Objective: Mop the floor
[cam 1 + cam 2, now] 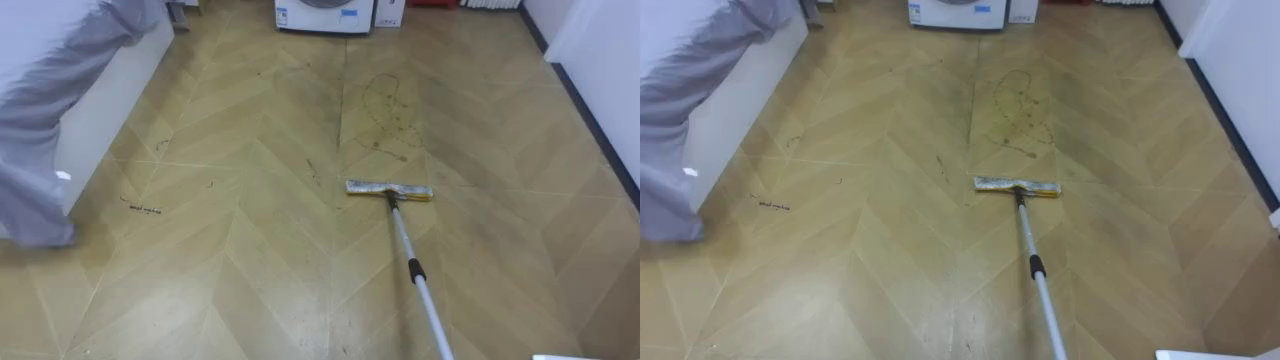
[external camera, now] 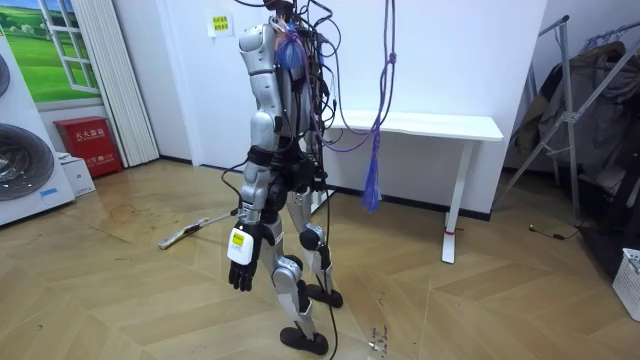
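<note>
A flat mop lies with its yellow-grey head (image 1: 389, 190) on the wooden floor, just in front of a patch of dark smears (image 1: 385, 115). Its pale handle (image 1: 415, 270), with a black collar, runs from the head toward the lower right edge of the left eye view. In the room view the mop (image 2: 190, 232) reaches from the floor to the robot's thigh, where its upper end is hidden. I stand upright facing the room view's left. My left hand (image 2: 241, 262) hangs by my leg with relaxed fingers, holding nothing.
A white bed or cabinet with grey cloth (image 1: 60, 110) lines the left. A washing machine (image 1: 325, 15) stands ahead, a white wall with dark skirting (image 1: 600, 120) on the right. Behind me are a white desk (image 2: 430, 128) and a drying rack (image 2: 585, 90).
</note>
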